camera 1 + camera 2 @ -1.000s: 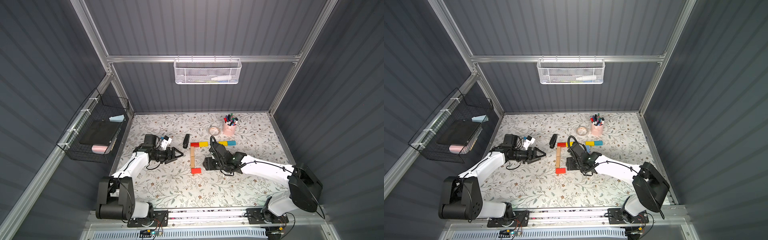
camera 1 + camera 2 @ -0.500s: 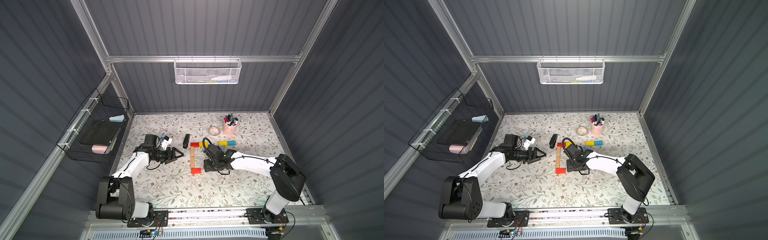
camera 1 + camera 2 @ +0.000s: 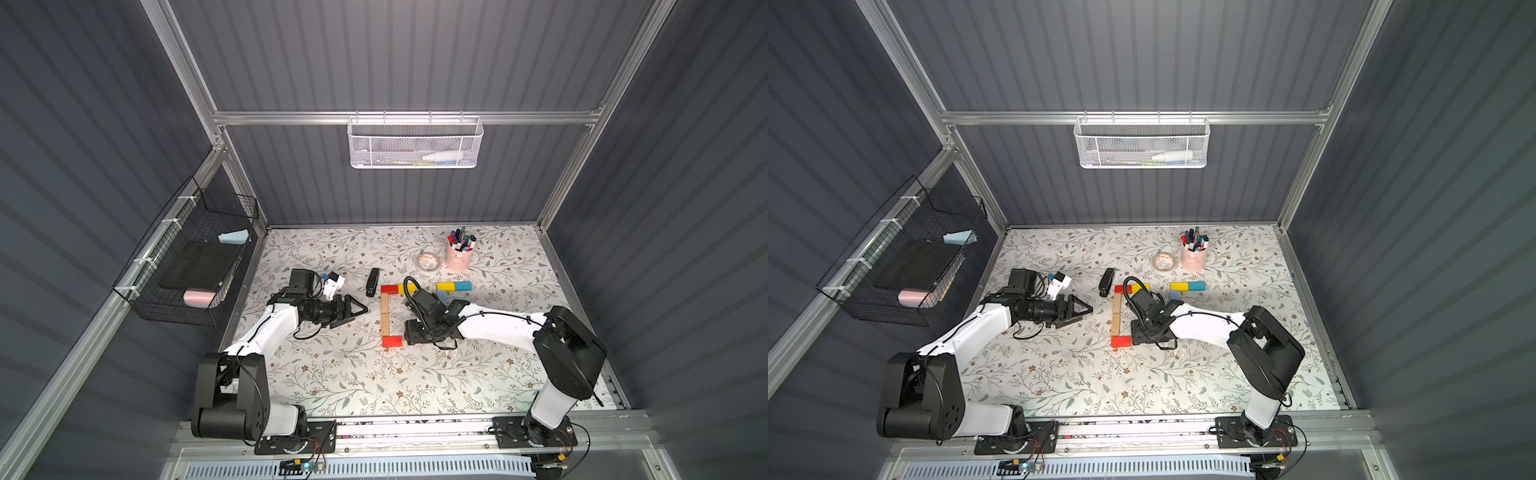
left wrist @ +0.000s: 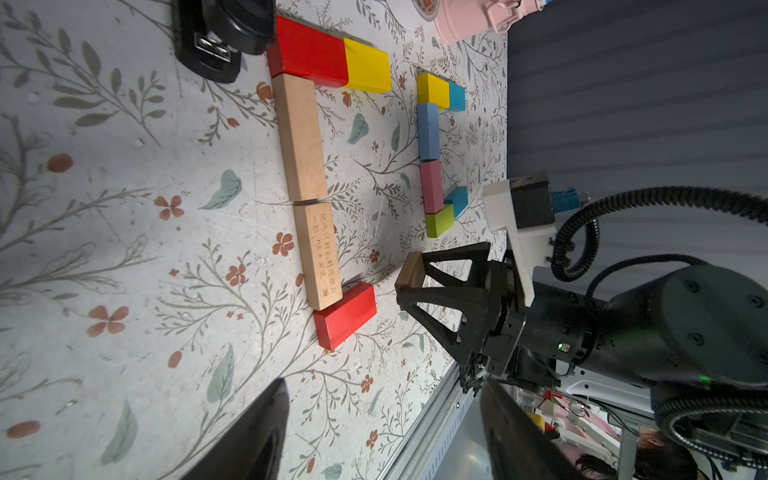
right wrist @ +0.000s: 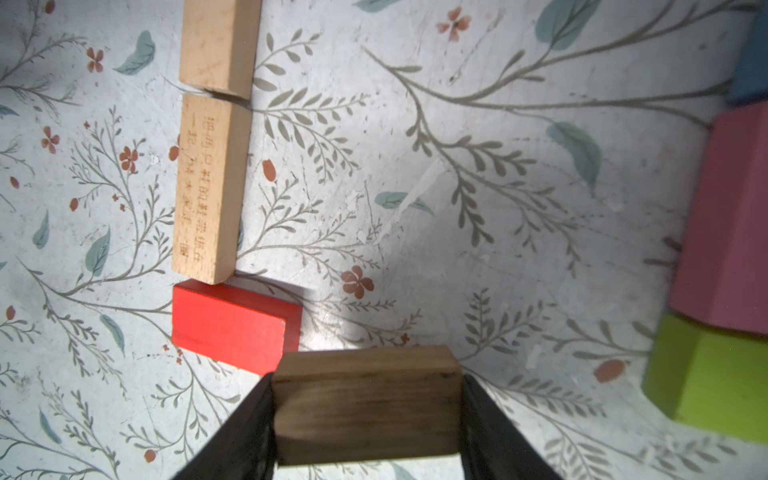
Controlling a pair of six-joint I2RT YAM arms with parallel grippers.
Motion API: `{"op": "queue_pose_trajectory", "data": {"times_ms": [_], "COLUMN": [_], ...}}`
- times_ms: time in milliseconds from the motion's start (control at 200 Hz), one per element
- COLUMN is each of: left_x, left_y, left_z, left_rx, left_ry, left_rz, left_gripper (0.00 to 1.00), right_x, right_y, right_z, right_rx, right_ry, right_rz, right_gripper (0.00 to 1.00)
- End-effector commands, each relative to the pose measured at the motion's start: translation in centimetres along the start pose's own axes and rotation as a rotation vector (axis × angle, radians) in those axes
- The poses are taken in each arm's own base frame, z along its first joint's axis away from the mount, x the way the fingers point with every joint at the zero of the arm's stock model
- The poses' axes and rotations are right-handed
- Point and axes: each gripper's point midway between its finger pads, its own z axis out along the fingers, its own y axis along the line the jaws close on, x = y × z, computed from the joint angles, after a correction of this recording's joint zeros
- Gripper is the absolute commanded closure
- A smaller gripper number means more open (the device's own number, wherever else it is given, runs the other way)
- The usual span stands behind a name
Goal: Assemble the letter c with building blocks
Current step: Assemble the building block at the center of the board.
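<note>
Right pincer (image 5: 365, 382) clamps a dark wooden block (image 5: 368, 415), hidden under the arm in both top views. Just past its tip lies the red block (image 5: 232, 322), then the wooden bars (image 5: 208, 187). Left pincer (image 3: 360, 309) gapes empty.

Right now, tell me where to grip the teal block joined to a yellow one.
Grip the teal block across its two long sides, coming straight down: it lies flat, both sides look free, and one short end butts the yellow block.
</note>
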Motion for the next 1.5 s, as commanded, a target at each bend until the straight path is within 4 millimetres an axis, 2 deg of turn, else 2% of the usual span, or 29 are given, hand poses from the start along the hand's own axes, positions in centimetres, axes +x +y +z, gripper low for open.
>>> {"op": "queue_pose_trajectory", "data": {"times_ms": [0, 836, 1491], "left_x": [0.6, 0.6, 0.7], "left_y": [0.4, 0.4, 0.4], "left_z": [0.3, 0.3, 0.4], "left_rx": [-0.011, -0.014, -0.013], "left_ry": [0.019, 0.021, 0.024], "left_rz": [-0.012, -0.011, -0.013], "left_gripper": [0.29, 0.29, 0.29], "right_x": [0.4, 1.1, 1.6], "right_y": [0.1, -0.1, -0.5], "right_z": [0.8, 2.0, 2.4], "right_rx": [-0.005, -0.002, 0.007], "right_ry": [0.015, 0.049, 0.067], "right_rz": [0.021, 0.051, 0.060], "right_gripper": [0.53, 0.50, 0.41]}}
